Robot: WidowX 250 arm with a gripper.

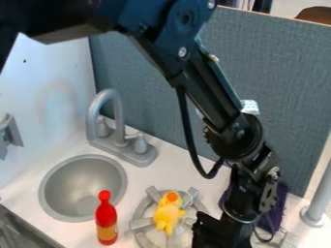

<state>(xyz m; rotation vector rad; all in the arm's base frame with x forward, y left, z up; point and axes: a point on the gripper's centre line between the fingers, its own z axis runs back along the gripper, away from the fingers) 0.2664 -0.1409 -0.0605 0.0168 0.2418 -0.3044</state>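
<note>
my gripper (215, 233) near burner's (140, 223) right edge; yellow toy (169, 214) on it; jaws apart or together, I cannot tell; low sideways swing may topple toy

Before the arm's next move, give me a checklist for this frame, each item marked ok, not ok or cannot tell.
1. Yellow toy with orange top on the round gray stove burner: ok.
2. Red bottle with yellow label upright: ok, between the round gray sink and the burner.
3. Black two-finger gripper near the toy: ok, just right of it in the picture.
4. Gap between gripper and toy: cannot tell, the slanted view hides depth.
5. Gripper's grasp: cannot tell, dark parts blend together.
6. Purple cloth free of the arm: cannot tell, the arm partly covers it.
</note>
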